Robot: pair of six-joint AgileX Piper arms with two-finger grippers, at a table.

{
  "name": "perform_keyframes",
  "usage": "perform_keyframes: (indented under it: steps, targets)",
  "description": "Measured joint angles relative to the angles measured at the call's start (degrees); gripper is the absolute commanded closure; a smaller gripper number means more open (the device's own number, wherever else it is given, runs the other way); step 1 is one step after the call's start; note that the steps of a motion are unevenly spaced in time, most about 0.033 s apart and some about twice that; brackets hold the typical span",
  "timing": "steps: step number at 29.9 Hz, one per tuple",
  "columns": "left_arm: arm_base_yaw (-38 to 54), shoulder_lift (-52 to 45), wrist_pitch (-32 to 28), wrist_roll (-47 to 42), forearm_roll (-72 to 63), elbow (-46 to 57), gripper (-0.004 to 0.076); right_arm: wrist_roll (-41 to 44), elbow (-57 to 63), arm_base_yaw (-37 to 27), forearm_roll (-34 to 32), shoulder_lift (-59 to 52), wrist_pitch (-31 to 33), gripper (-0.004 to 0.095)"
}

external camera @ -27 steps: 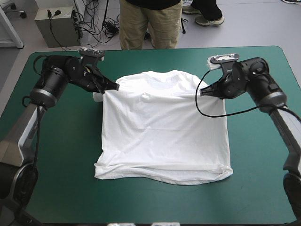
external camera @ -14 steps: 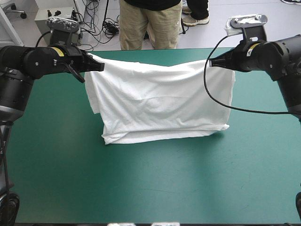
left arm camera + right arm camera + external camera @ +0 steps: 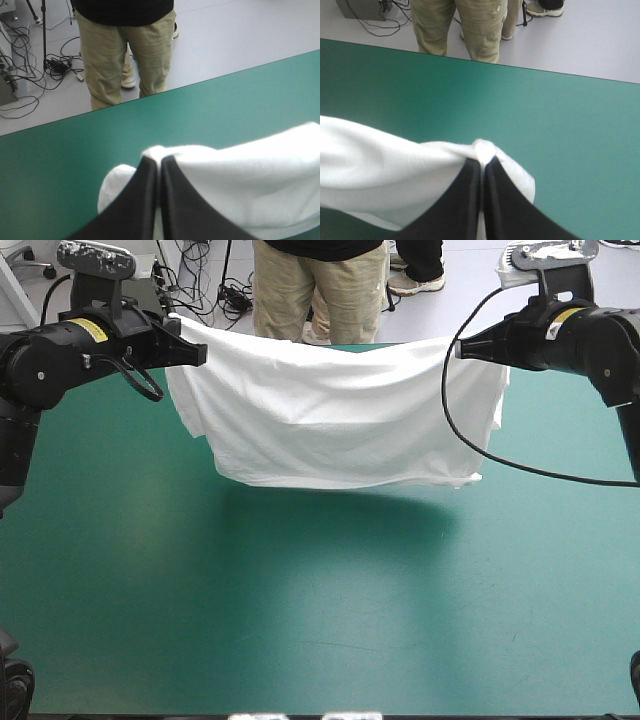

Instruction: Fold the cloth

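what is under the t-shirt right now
The T-shirt hangs between the left gripper and the right gripper, its hem off the teal-green cover. Under it: only bare cover and a shadow. The strip of cover behind the hanging cloth is hidden.

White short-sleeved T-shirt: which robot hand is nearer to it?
Neither: both touch it. The left hand is shut on one upper corner of the white short-sleeved T-shirt, the right hand on the other; it hangs stretched between them above the teal-green table cover.
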Motion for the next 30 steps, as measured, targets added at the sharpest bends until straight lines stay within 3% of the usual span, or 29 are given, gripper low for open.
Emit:
perform_keyframes:
  steps: [5,14,19,23,30]
  targets:
    - [0.0,2.4,-6.16,0.05,0.05,0.0,0.0733,0.01,0.0,0.0,-3.09,3.66,-6.76,0.0925]
    - [0.0,11.65,-25.0,0.05,0.34,0.14,0.0733,0.87,0.05,0.0,-9.81,13.99,-23.24,0.0925]
    - [0.0,13.85,-31.6,2.04,0.34,0.17,0.0733,0.87,0.12,0.0,-10.53,14.71,-26.84,0.0925]
    - [0.0,14.01,-30.39,2.58,0.23,0.17,0.0733,0.87,0.16,-0.59,-7.55,15.02,-25.98,0.0925]
    - [-0.02,14.22,-18.07,2.03,-0.07,5.78,0.0733,-0.24,4.66,-2.37,1.73,16.98,-16.38,0.0925]
